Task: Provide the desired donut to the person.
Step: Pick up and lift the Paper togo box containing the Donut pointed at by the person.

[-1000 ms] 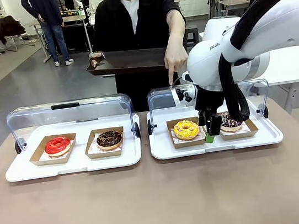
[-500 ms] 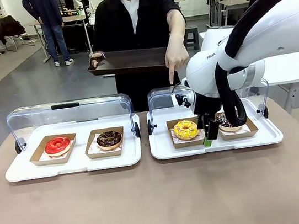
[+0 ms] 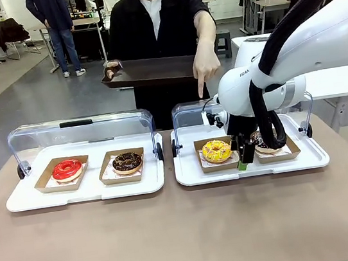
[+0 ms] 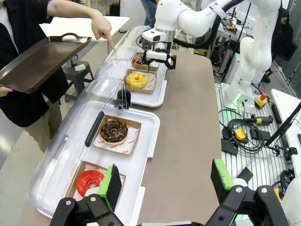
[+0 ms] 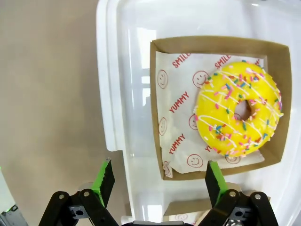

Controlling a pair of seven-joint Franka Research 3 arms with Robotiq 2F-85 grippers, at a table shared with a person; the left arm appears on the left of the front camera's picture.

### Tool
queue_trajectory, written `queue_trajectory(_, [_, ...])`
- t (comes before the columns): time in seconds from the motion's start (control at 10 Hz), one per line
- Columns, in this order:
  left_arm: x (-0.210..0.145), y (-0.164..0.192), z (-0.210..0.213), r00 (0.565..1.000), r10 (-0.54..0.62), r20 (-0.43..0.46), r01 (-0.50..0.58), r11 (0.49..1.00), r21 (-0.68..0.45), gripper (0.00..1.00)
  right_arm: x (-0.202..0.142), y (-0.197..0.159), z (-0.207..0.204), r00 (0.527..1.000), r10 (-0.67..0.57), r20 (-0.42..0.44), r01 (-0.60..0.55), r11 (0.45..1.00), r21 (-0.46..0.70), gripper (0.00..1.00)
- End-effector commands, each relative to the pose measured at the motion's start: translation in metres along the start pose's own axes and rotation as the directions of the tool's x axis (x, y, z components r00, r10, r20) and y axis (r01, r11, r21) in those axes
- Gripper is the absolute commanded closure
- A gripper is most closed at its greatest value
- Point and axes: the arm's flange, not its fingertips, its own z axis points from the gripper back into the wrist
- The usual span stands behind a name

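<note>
Meanwhile the right gripper [image 3: 244,152] points straight down, jaws wide, over the tray's [image 3: 190,179] near edge beside the yellow donut [image 3: 216,150], its arm [image 3: 265,85] hiding part of a dark donut [image 3: 268,143].

Robotics lab: white arm [image 3: 328,31], floor cables [image 4: 244,120]

glossy glazed yellow donut [image 5: 239,116], cardboard tray [image 5: 157,70]

**Legible print: donut paper and arm casing**

On my right wrist feed, the paper liner [image 5: 178,127] under the yellow donut [image 5: 237,115] carries red print. "YUMMY" stands twice beside the donut. "SMIL", cut off at the paper's edge, stands twice beyond it, among smiley faces. From the front, the right arm [image 3: 246,88] just above that donut reads "FRAN"; I can't make out the rest.
</note>
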Motion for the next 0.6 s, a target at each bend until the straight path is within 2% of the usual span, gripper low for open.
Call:
queue_trajectory(0.0, [0.0014, -0.0002, 0.0011, 1.000, -0.004, 0.012, 0.004, 1.000, 0.000, 0.00, 0.0004, -0.0105, -0.0054, 1.000, 0.006, -0.015, -0.006, 1.000, -0.015, 0.00])
queue_trajectory(0.5, [0.0014, -0.0002, 0.0011, 1.000, -0.004, 0.012, 0.004, 1.000, 0.000, 0.00, 0.0022, -0.0198, -0.0086, 1.000, 0.003, -0.012, -0.003, 1.000, -0.020, 0.00])
